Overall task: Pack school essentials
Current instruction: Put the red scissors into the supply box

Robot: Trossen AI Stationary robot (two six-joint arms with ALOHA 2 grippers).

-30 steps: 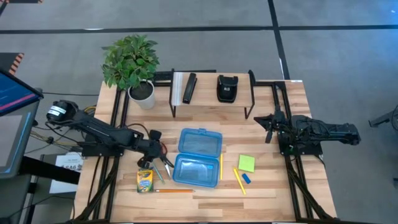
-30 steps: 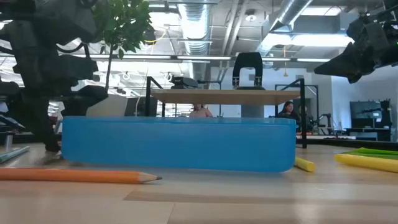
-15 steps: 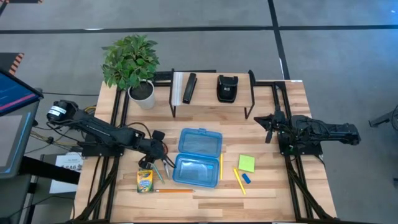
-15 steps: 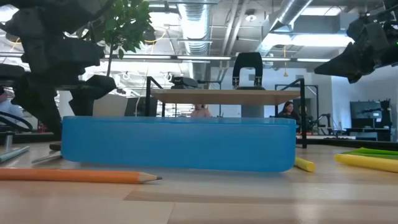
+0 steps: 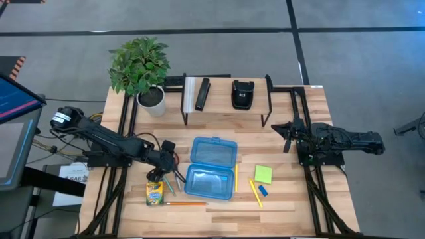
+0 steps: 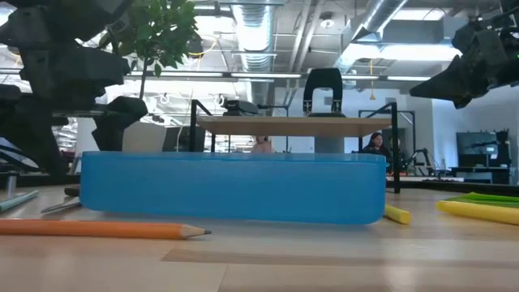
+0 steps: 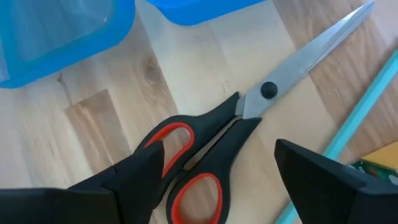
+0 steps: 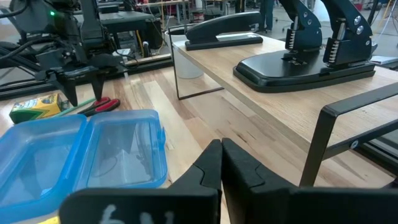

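Note:
The red-handled scissors (image 7: 249, 112) lie flat on the table, left of the open blue box (image 5: 211, 167). My left gripper (image 7: 217, 186) hangs open over their handles (image 7: 186, 168), pointing steeply down, one finger on either side; I see no grip. The crayon box (image 5: 154, 192) and an orange pencil (image 5: 186, 204) lie near the front edge. Right of the box lie yellow pencils (image 5: 255, 192), the lime-green sticky-note pad (image 5: 263, 174) and the blue eraser (image 5: 263, 190). My right gripper (image 8: 221, 155) waits shut at the table's right side, above the table top.
A potted plant (image 5: 141, 70) stands at the far left. A raised shelf (image 5: 226, 106) at the back carries a black stapler (image 5: 242, 94) and a black hole punch. A teal pencil (image 7: 354, 118) lies beside the scissors. Bare wood shows between box and shelf.
My left gripper has opened wider over the scissors' handles. The scissors have shifted a little on the table.

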